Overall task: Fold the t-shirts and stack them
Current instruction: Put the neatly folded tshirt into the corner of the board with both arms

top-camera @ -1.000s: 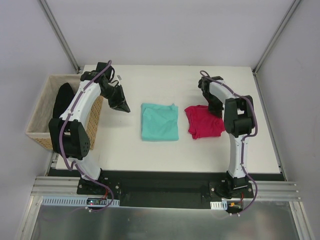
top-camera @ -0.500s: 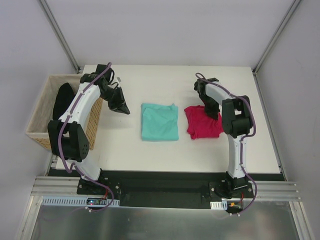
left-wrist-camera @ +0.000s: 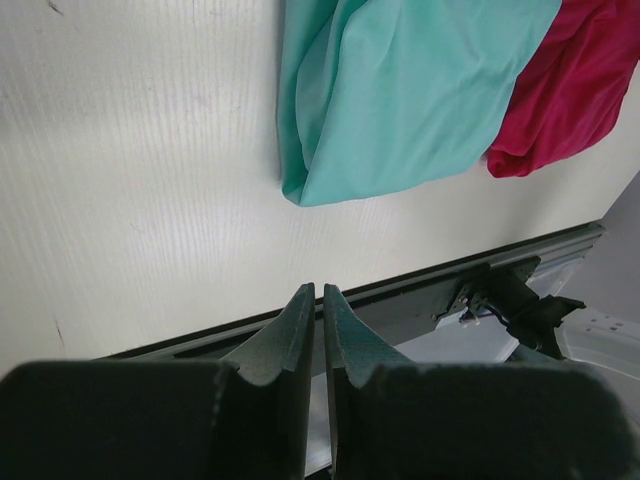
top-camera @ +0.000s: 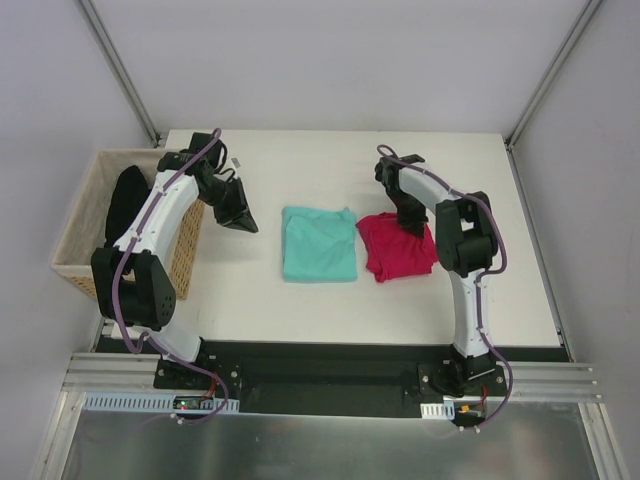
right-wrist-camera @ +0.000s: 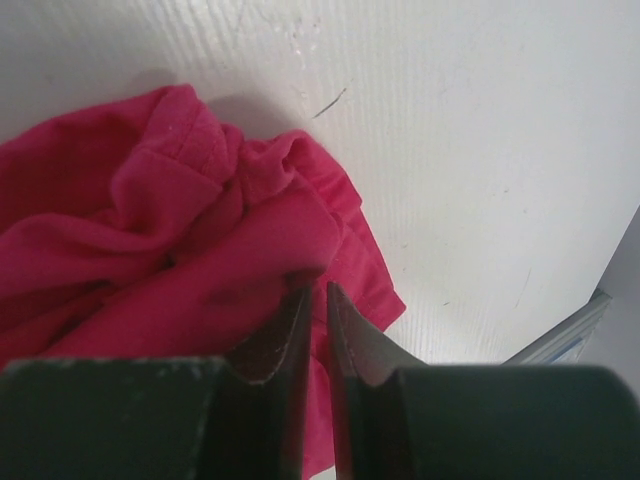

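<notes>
R end effector (right-wrist-camera: 315, 292), pinching rumpled pink t-shirt (right-wrist-camera: 140, 235)

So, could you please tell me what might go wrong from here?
The right hand pinches only a small fold of the bunched magenta t-shirt, so the cloth may slip free or come up in a heap. That shirt lies right against the folded teal t-shirt; dragging it that way could rumple the teal one's edge.

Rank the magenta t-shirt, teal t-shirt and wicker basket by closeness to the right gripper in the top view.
1. magenta t-shirt, directly under the right gripper.
2. teal t-shirt, in the middle, to its left.
3. wicker basket, on the far left side.
</notes>
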Controlling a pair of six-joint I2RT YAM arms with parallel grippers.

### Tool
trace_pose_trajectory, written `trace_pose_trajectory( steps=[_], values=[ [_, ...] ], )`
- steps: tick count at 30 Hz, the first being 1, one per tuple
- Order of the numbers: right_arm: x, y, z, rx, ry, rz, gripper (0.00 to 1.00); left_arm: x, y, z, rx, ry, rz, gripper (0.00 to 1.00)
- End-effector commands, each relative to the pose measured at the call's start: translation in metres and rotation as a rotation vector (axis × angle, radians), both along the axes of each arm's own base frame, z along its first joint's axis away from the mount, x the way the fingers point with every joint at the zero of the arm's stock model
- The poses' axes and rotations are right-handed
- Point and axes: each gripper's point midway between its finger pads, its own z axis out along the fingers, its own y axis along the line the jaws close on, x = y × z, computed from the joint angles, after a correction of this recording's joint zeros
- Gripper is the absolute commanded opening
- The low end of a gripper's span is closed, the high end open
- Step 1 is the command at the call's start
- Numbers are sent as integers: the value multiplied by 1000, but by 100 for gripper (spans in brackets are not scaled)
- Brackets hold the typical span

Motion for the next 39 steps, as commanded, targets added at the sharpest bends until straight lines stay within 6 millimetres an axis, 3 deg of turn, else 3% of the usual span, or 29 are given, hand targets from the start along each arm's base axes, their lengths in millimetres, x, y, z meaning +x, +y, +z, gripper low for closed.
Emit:
trace_pose_trajectory(
  steps=[1,7,10,11,12,20,26,31,32,39],
  values=[
    [2,8,10,6,-8,0,14,-4,6,13,6,-38,24,7],
    [4,-9,35,-98,-27,13,19,-4,-2,13,-40,-32,17,11],
    [10,-15,58,-122,-82,30,23,-2,-16,14,-84,-34,-7,21],
    [11,-17,62,-125,-93,28,31,-1,-21,12,-87,-24,-15,22],
    [13,-20,71,-129,-119,25,32,1,-26,13,-87,-30,-26,22],
    [24,-47,100,-125,-175,-5,39,4,-109,19,-101,-30,-195,19],
    [19,-64,94,-45,-159,-54,39,11,-147,18,-105,-45,-252,22],
    [19,-54,70,151,-149,-62,39,21,-178,19,-122,-75,-308,28],
    [18,-55,65,169,-138,-60,40,23,-182,10,-115,-54,-311,28],
    [25,-52,52,241,-93,-15,45,23,-212,-4,-135,-15,-338,28]
  ],
)
